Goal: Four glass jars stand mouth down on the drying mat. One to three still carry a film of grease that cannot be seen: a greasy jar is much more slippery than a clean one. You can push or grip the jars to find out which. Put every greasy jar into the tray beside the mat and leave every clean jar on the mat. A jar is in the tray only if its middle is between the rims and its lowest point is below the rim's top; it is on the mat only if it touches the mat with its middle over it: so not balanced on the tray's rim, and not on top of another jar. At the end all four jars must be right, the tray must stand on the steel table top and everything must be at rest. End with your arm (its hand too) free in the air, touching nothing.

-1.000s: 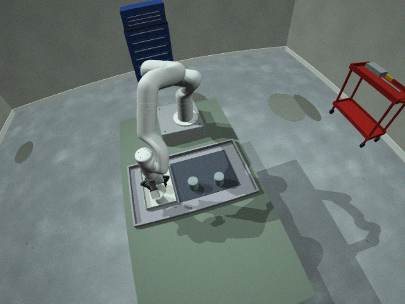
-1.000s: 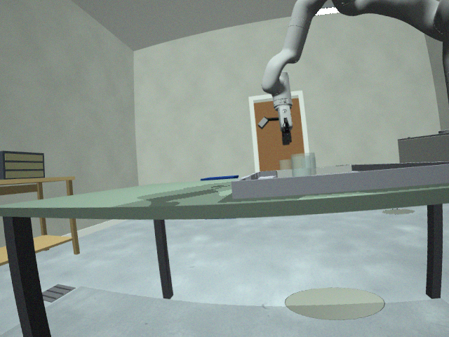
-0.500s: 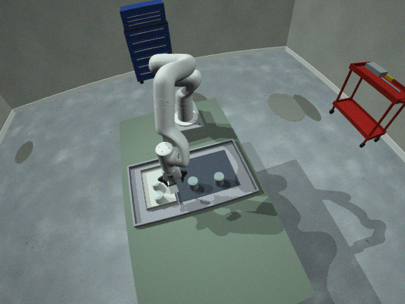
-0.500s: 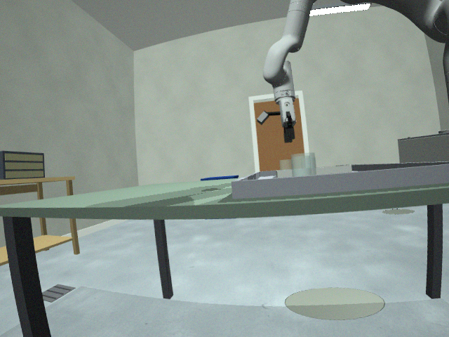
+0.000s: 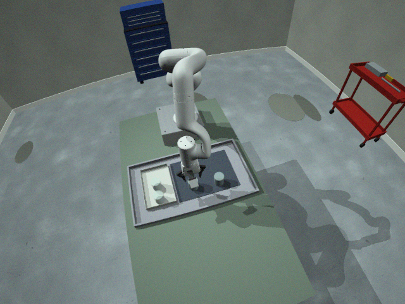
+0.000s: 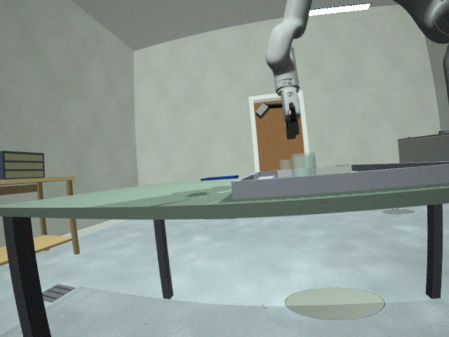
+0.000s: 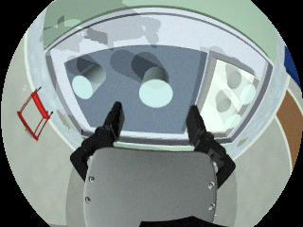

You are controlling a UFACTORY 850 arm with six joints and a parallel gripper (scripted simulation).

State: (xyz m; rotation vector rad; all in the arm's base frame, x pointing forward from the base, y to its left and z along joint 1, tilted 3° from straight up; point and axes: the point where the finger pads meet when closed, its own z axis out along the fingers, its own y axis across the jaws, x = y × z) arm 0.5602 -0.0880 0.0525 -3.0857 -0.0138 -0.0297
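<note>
My gripper is open and empty, raised above the dark drying mat. One pale glass jar stands on the mat ahead of the fingers in the wrist view; the wrist camera mostly hides it in the top view. A second jar stands on the mat's other side, away from the tray. Two more jars, one and another, stand in the pale tray. Grease cannot be seen on any jar.
A raised grey rim surrounds the steel table top holding mat and tray. The tray's near wall borders the mat. The robot's base block stands behind the rim. A red cart and blue cabinet stand farther off.
</note>
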